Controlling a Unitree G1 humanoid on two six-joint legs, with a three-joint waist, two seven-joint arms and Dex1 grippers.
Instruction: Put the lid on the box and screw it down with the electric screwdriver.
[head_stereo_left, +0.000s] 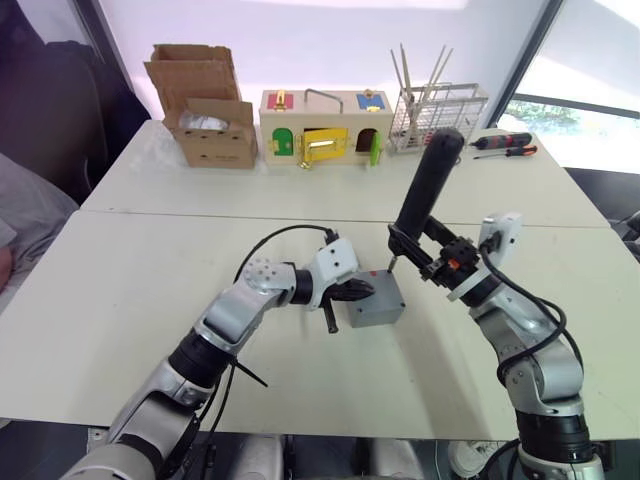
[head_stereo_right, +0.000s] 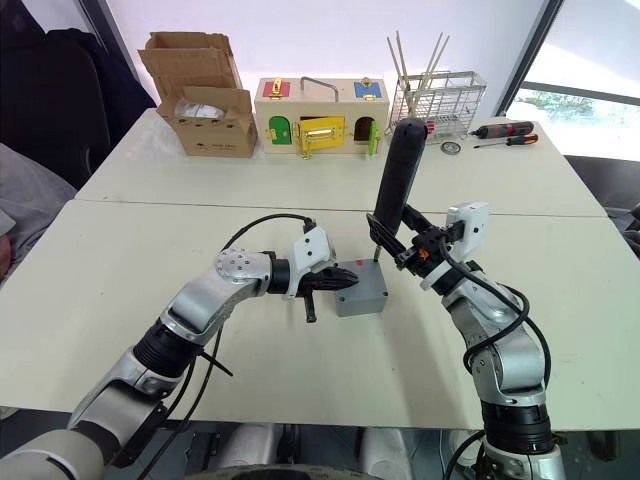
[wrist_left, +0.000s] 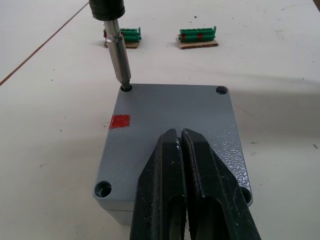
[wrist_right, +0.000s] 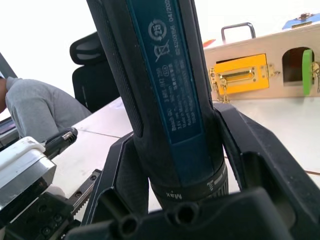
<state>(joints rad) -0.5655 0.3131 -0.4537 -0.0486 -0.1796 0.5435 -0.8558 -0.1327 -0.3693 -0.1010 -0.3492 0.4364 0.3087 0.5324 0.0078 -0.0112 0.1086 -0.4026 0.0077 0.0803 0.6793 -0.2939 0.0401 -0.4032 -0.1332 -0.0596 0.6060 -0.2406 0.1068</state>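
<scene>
Lid (wrist_left: 170, 112): seated on box (head_stereo_left: 375, 310), left gripper (wrist_left: 181, 145) closed, fingertips pressing it.
Electric screwdriver (head_stereo_left: 425, 185): clamped in right gripper (head_stereo_left: 432, 262), bit in far-right corner hole.

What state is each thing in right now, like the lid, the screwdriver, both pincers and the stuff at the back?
Lid: on the box, red mark up.
Electric screwdriver: near upright, bit in a corner screw hole.
Left pincer: shut, pressing on the lid.
Right pincer: shut on the electric screwdriver.
Cardboard box: flaps open.
Wooden box: yellow door open.
</scene>
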